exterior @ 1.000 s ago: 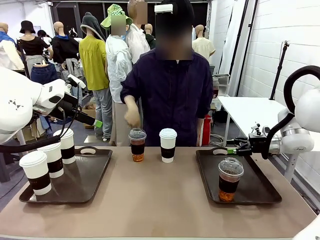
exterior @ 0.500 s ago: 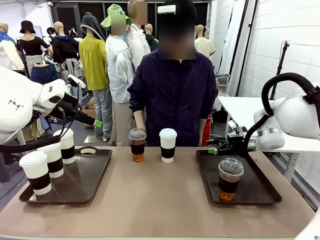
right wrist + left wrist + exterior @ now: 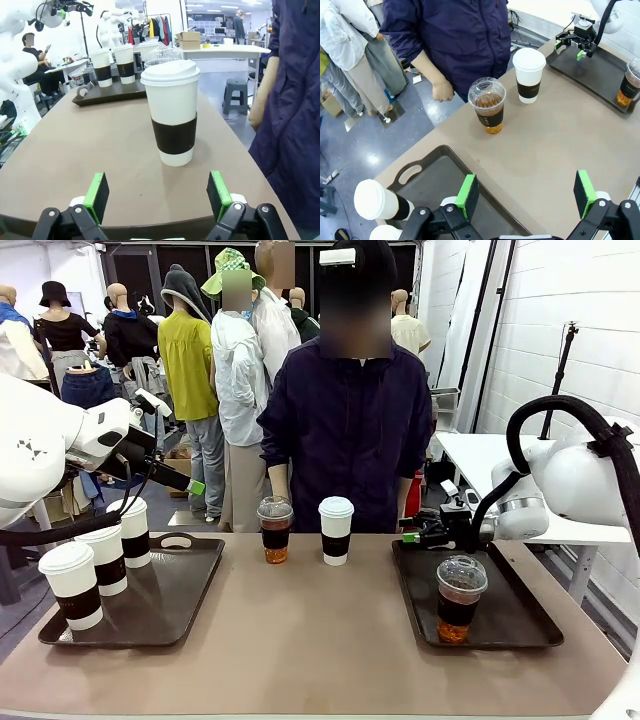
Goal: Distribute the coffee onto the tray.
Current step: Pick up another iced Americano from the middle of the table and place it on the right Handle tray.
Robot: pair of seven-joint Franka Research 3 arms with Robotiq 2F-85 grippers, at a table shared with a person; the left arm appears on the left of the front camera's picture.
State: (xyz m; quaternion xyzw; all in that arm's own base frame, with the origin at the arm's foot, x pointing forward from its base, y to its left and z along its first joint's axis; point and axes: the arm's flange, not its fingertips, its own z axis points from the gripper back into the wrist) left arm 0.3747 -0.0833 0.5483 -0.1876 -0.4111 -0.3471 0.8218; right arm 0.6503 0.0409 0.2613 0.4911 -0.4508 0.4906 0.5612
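The right claw point(image 3: 408, 536) was wide open and empty, low over the far edge of the right tray point(image 3: 520, 625). It pointed at the white paper cup point(image 3: 336, 530), which stood on the surface point(image 3: 300, 650) between the trays. A clear dome-lidded cup point(image 3: 275, 530) stood just beside that cup. A second clear cup point(image 3: 460, 598) stood on the right tray. The left claw point(image 3: 197, 487) was open and empty, raised above the left tray point(image 3: 175, 590), which carried three banded paper cups point(image 3: 105, 558).
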